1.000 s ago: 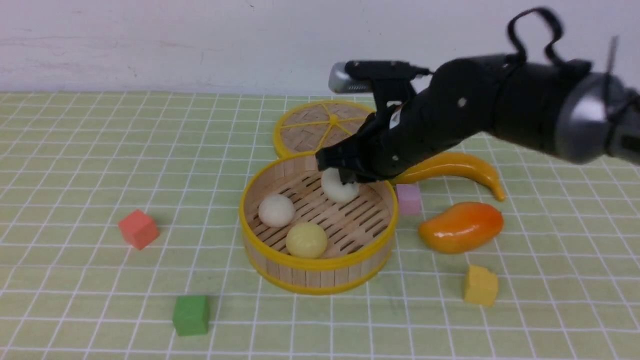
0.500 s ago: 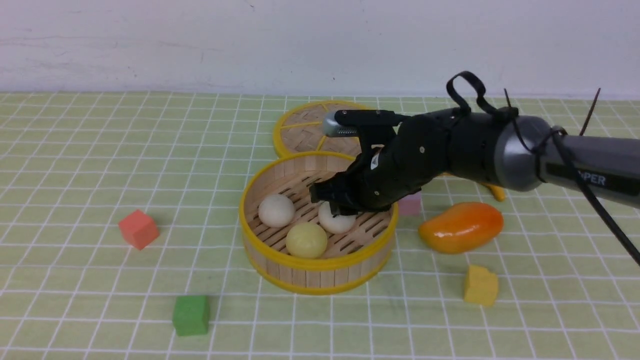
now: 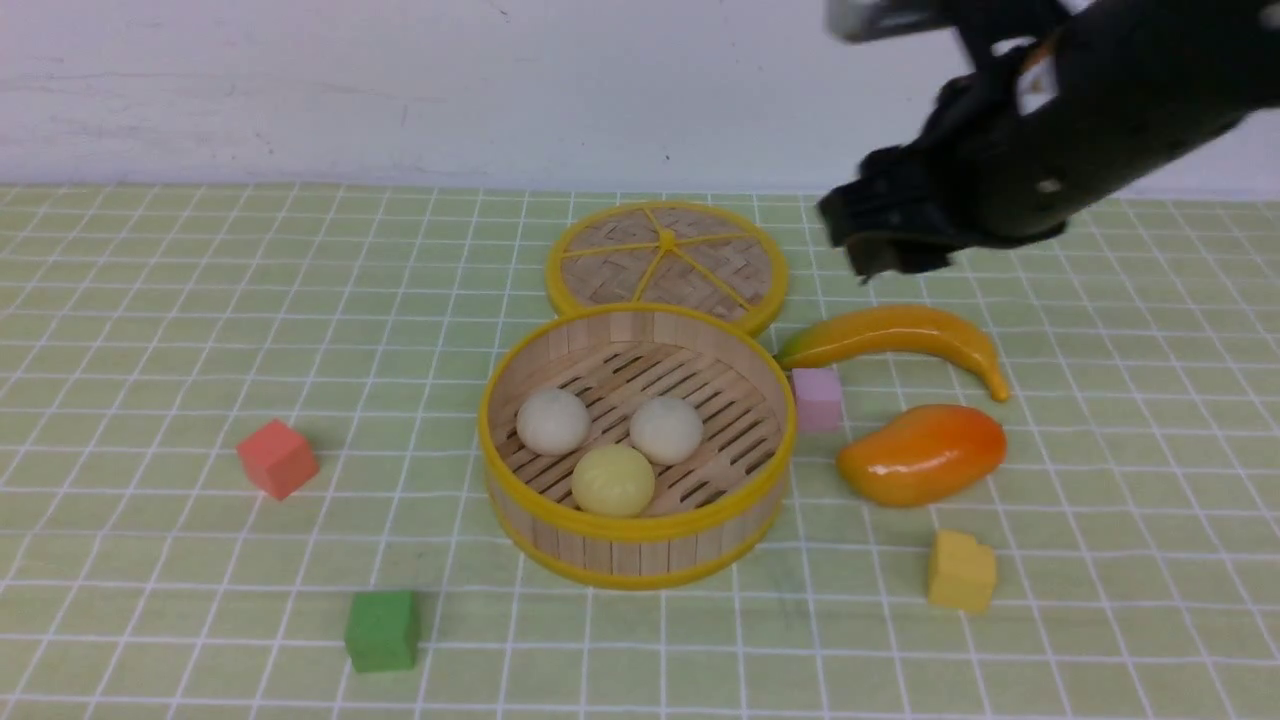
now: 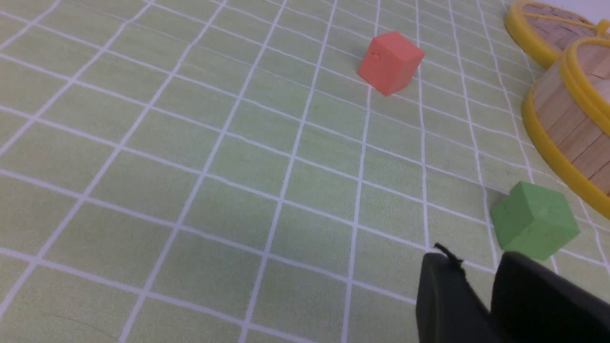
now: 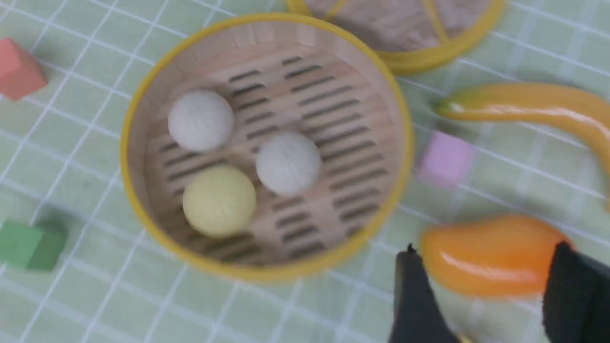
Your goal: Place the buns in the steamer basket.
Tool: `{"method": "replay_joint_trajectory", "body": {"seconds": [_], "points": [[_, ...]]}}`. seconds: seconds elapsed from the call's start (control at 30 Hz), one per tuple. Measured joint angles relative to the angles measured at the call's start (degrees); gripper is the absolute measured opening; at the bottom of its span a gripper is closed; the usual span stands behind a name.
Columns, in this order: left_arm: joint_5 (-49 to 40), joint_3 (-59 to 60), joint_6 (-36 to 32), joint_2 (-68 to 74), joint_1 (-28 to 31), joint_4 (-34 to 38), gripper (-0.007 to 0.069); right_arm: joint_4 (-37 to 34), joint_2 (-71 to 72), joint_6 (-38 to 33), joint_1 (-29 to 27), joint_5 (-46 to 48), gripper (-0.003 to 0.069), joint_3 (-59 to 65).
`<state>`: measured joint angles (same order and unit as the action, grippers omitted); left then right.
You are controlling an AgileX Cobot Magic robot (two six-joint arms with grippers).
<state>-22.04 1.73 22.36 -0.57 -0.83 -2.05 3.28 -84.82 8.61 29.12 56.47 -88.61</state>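
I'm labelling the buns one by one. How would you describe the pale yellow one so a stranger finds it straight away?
Find the round steamer basket in the middle of the green checked cloth. Three buns lie on its slatted floor; the yellow bun is the one closest to the near rim. The other two are off-white, so its colour alone marks it.

**Black arm with silver trim**

The right arm [image 3: 1060,130] is showing as a bulky, matte black housing with a small pale round screw head on its side and a white-and-orange label near the top. A silver-grey piece is sticking out above it. The fingers [image 5: 414,295] are looking flat, black and blunt-tipped. The left fingers [image 4: 448,295] are looking the same black, with a thin thread curling off one tip.
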Motion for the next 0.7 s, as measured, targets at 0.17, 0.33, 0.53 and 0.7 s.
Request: {"method": "replay_joint_trajectory", "body": {"seconds": [0.17,0.33,0.53,0.7], "points": [[0.00,0.00,0.00,0.00,0.00,0.00,0.0160,0.27,14.05,1.47,0.00,7.24,0.0197,5.06],[0.00,0.00,0.00,0.00,0.00,0.00,0.0164,0.27,27.23,6.07,0.00,6.20,0.0055,19.06],[0.00,0.00,0.00,0.00,0.00,0.00,0.0169,-0.97,38.89,7.30,0.00,0.69,-0.0020,35.54],[0.00,0.00,0.00,0.00,0.00,0.00,0.0176,-3.28,44.56,8.88,0.00,-0.60,-0.0020,44.41]]}}
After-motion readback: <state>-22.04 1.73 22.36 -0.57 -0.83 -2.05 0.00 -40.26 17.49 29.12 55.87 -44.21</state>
